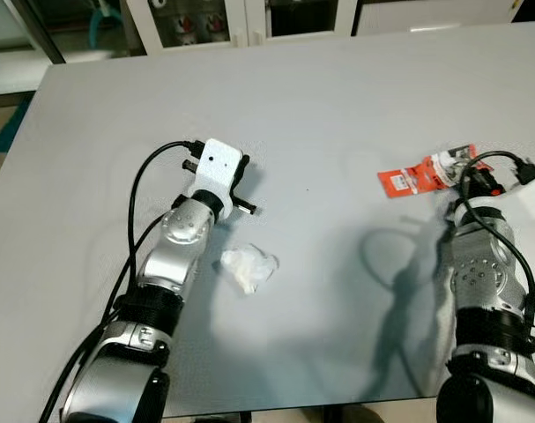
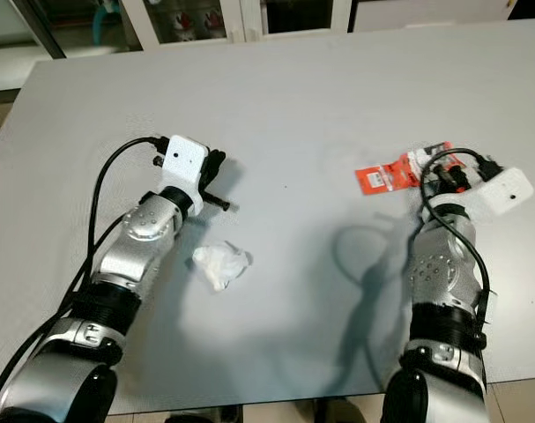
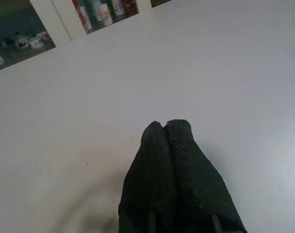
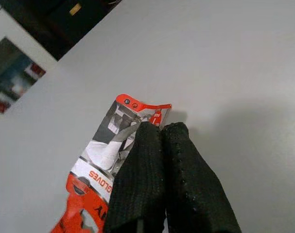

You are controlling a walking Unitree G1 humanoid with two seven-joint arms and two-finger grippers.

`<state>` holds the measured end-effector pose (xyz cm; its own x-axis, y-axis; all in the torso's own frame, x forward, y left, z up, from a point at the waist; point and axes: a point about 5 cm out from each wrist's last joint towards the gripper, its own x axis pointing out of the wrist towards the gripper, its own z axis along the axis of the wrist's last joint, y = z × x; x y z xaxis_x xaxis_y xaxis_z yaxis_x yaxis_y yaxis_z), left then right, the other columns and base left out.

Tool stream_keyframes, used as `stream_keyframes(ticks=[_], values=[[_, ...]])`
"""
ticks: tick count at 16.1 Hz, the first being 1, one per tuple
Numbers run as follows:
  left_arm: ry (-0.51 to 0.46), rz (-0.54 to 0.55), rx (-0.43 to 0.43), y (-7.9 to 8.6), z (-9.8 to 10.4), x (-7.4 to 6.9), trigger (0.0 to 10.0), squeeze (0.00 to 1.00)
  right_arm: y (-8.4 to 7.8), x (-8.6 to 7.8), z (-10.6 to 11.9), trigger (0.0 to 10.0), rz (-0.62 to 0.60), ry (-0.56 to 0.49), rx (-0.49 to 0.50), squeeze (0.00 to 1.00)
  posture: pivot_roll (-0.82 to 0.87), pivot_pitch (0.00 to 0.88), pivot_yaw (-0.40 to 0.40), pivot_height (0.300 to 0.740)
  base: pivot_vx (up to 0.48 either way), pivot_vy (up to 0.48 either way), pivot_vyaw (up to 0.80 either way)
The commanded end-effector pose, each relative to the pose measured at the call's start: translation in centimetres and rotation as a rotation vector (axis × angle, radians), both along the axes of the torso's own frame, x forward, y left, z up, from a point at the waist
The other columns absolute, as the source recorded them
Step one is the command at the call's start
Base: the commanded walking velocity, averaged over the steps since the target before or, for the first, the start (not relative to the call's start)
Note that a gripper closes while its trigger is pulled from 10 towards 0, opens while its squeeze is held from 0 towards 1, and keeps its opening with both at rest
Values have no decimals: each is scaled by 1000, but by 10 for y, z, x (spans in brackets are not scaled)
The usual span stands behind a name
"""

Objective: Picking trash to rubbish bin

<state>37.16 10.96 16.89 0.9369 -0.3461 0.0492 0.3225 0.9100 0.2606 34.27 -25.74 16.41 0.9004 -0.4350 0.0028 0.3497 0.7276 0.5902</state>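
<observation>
A crumpled white tissue (image 1: 248, 267) lies on the grey table (image 1: 338, 88), just right of my left forearm. My left gripper (image 3: 164, 125) is shut with nothing in it and hovers over bare tabletop a little beyond the tissue. A red and white glove packet (image 1: 421, 174) lies flat at the right. My right gripper (image 4: 162, 127) is shut, its tips resting over the right-hand end of the packet (image 4: 108, 155); the packet lies under and beside the fingers, not between them.
Glass-fronted cabinets (image 1: 205, 22) stand beyond the table's far edge. The table's front edge runs just below my elbows. Black cables loop off both wrists. Wide bare tabletop stretches between the two arms and toward the back.
</observation>
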Motion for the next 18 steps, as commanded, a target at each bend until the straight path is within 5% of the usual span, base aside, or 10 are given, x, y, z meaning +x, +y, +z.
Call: stream_keyframes(ticks=[1, 8, 16, 17, 18], values=[[-11, 26, 4, -1, 0, 2, 10000, 0, 3, -5, -8, 0, 30, 39, -32, 0, 201, 179, 80, 740, 0, 0, 0], [-28, 62, -43, -13, -2, 3, 10000, 0, 23, -21, 17, 0, 99, -20, -271, 0, 169, 132, 46, 740, 0, 0, 0], [-44, 74, -52, -16, -2, 4, 10000, 0, 35, -41, 28, 0, 123, -91, -350, 0, 159, 122, 46, 740, 0, 0, 0], [-45, 75, -53, -16, -2, 4, 10000, 0, 38, -45, 28, 1843, 132, -93, -370, 0, 159, 122, 46, 740, 0, 0, 0], [-46, 75, -55, -16, -2, 4, 10000, 0, 43, -49, 27, 4980, 150, -92, -382, 0, 157, 120, 44, 740, 0, 0, 0]])
